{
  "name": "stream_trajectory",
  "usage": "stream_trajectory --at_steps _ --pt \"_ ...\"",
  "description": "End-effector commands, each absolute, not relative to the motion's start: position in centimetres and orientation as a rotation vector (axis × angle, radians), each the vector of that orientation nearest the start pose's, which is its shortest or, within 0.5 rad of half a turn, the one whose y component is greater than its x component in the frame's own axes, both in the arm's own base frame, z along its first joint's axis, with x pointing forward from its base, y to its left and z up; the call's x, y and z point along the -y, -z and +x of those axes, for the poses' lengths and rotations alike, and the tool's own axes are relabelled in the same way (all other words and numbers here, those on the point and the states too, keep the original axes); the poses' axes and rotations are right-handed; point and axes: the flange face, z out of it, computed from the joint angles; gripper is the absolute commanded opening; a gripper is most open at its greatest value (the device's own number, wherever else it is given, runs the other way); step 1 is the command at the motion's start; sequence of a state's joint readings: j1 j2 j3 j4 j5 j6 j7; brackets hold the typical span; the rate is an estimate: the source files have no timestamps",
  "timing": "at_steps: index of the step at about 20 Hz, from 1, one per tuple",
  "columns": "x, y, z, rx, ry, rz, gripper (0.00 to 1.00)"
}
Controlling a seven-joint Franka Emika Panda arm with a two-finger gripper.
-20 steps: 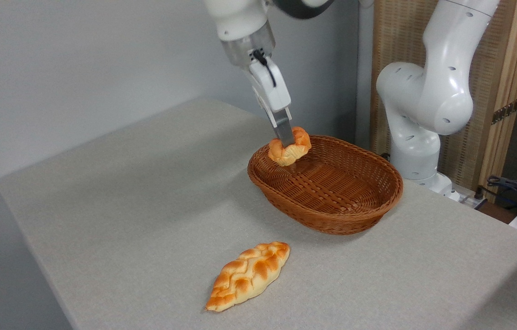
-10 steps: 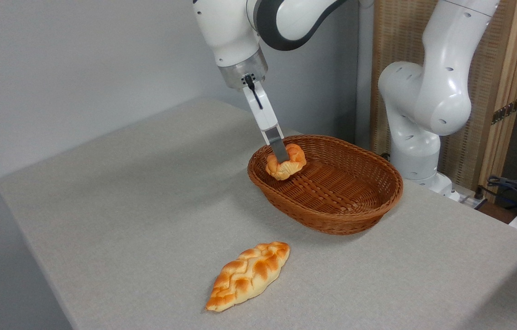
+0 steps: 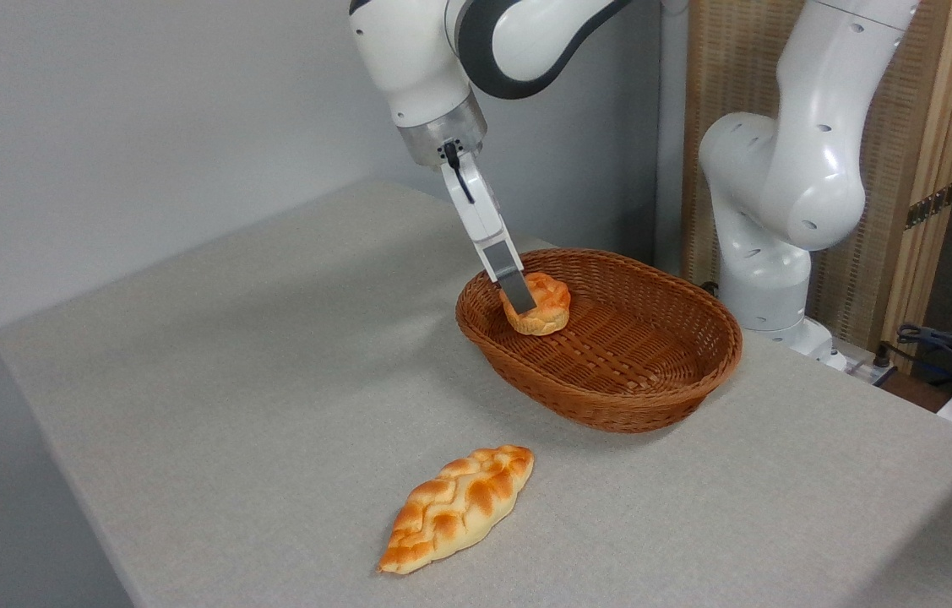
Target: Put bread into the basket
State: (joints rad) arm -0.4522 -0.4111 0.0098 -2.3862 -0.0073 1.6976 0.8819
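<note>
My gripper [image 3: 524, 301] is at the bun [image 3: 540, 303], which sits low at the basket's [image 3: 636, 397] nine o'clock end; I can't tell whether my fingers clamp it. If I lift before releasing, the bun could stick and tumble over the rim.

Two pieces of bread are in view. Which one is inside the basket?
The small round bun, at the gripper, sits inside the wicker basket. The longer braided loaf lies on the table outside it.
</note>
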Motion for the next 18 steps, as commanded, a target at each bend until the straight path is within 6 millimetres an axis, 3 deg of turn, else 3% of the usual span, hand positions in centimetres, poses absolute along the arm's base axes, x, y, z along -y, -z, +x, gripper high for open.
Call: stream_trajectory --at_steps 1,5,7,9,10,13,18 --pt "14.0 -49.5 37.0 -1.907 -0.406 -2.58 1.0" --pt "10.5 -55.3 40.2 -1.783 -0.221 -2.693 1.0" --pt "9.2 -57.6 43.3 -1.683 -0.146 -2.76 1.0" --pt "9.1 -59.4 46.1 -1.473 -0.098 -2.855 1.0" --pt "8.8 -60.1 47.6 -1.37 -0.078 -2.895 1.0" --pt "8.1 -61.7 51.1 -1.292 -0.023 -2.907 1.0" --pt "4.0 -63.3 53.3 -1.197 0.052 -2.95 1.0"
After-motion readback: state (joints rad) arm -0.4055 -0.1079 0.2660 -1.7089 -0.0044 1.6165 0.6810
